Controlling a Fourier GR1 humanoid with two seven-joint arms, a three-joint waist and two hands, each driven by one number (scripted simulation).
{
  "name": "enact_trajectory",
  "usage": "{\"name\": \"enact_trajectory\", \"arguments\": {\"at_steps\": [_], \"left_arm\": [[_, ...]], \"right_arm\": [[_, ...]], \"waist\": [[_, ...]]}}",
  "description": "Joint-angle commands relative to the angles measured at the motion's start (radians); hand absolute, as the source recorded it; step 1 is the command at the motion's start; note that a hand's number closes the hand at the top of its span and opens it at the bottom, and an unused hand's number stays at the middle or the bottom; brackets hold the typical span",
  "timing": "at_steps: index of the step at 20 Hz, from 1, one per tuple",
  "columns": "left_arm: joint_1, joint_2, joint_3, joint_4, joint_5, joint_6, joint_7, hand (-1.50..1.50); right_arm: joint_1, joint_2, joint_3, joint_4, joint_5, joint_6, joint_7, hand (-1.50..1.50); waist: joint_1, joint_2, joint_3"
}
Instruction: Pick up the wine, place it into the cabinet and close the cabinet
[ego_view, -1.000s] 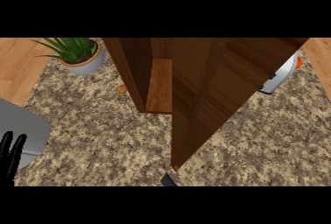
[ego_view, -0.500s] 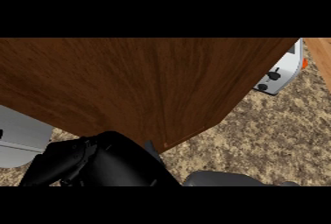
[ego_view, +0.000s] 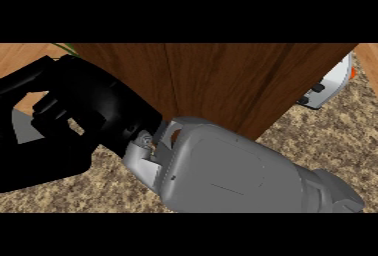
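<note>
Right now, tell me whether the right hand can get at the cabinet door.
Probably yes: the right hand lies across the left side of the cabinet door, and nothing shows between them. Whether they touch cannot be told.

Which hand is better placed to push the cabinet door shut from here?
The right hand: its forearm enters from the lower right, putting the hand beside the left part of the cabinet door. The left hand is not in view.

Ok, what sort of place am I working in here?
Most likely a kitchen: a speckled stone counter, a wooden cabinet standing on it, and a white appliance, perhaps a toaster, beside the cabinet at the right.
</note>
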Motion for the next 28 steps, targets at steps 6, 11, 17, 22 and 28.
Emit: {"name": "enact_trajectory", "arguments": {"at_steps": [6,11,17,22,28], "left_arm": [[-0.043,0.020,0.062,0.024,0.043,-0.004,0.053,-1.50],[-0.019,0.001,0.083,0.043,0.033,-0.025,0.046,-1.50],[-0.023,0.022,0.142,0.021,0.062,-0.024,0.073,-1.50],[-0.014,0.022,0.120,-0.001,0.079,-0.060,0.094,-1.50],[-0.040,0.028,0.094,-0.041,0.090,-0.036,0.127,-1.50]], "right_arm": [[-0.115,0.001,-0.059,0.334,-0.365,0.313,-0.006,1.50],[-0.135,-0.021,-0.134,0.529,-0.221,0.357,-0.201,1.50],[-0.141,-0.089,-0.187,0.679,-0.170,0.345,-0.329,1.50],[-0.087,-0.127,-0.182,0.711,-0.160,0.387,-0.383,1.50],[-0.061,-0.156,-0.202,0.710,-0.168,0.376,-0.411,1.50]], "waist": [[-0.013,0.002,0.000],[-0.041,-0.001,0.001],[-0.035,0.004,0.002],[-0.038,0.012,0.001],[-0.082,0.012,0.003]]}}
